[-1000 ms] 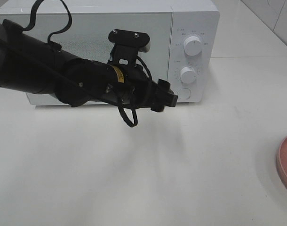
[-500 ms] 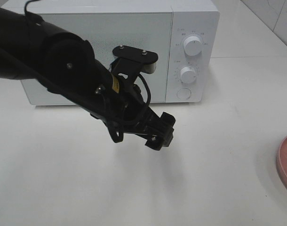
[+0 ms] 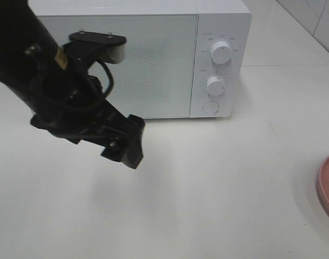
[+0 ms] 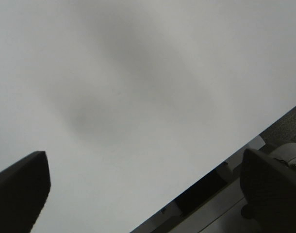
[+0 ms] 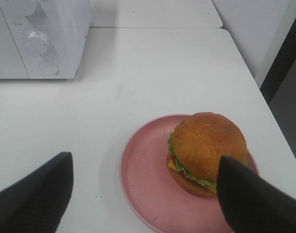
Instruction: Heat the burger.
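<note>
The microwave (image 3: 153,59) looks like smooth white plastic or painted metal, a bit shiny. Its door (image 3: 148,65) has a fine dotted mesh look behind a flat pane. The two knobs (image 3: 220,53) are smooth white plastic.

The table (image 3: 218,183) is smooth, white and matt, with only soft shadows on it.

The pink plate (image 5: 148,184) looks like matt plastic with a slightly speckled face. The burger (image 5: 208,148) has a glossy golden-brown bun, and the lettuce edge looks crinkly.

The left gripper (image 3: 127,143) is dull black plastic. The right gripper's fingers (image 5: 36,199) are black too, with a fine woven, slightly rough look.
</note>
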Robot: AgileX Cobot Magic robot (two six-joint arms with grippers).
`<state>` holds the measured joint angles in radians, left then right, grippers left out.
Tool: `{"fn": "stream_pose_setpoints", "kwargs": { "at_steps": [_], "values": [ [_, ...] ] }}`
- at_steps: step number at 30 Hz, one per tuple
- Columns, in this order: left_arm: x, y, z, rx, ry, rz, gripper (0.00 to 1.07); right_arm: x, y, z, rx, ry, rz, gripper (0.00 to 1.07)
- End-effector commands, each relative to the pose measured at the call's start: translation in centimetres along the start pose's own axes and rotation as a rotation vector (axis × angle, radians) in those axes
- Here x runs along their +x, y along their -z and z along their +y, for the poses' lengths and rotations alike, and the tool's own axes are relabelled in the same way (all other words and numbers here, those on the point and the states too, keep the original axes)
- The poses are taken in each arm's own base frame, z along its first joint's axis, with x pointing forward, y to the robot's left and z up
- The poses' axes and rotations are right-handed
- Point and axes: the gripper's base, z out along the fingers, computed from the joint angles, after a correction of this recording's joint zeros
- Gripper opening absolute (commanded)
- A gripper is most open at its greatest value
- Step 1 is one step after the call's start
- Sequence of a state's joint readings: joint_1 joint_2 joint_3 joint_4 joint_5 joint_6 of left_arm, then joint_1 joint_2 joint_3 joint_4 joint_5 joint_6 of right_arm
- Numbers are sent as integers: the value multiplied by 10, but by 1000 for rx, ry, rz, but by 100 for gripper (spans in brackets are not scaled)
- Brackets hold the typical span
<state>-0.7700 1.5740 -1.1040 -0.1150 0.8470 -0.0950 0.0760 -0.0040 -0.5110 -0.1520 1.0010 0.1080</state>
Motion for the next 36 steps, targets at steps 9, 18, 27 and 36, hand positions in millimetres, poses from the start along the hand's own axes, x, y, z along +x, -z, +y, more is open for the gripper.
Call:
{"fn": "stream_pose_setpoints", "kwargs": {
  "at_steps": [9,18,27,36],
  "values": [
    [17,56,70,-76,183,30,99,2,3,0,1,-12,-28,76],
    [53,100,127,-152,378,-33,98,2,3,0,1,-12,-28,76],
    [113,105,144,-174,571,-48,98,2,3,0,1,-12,-28,76],
    [163,103,120,-230,562,-113,98,2,3,0,1,-12,-28,76]
  ]
}}
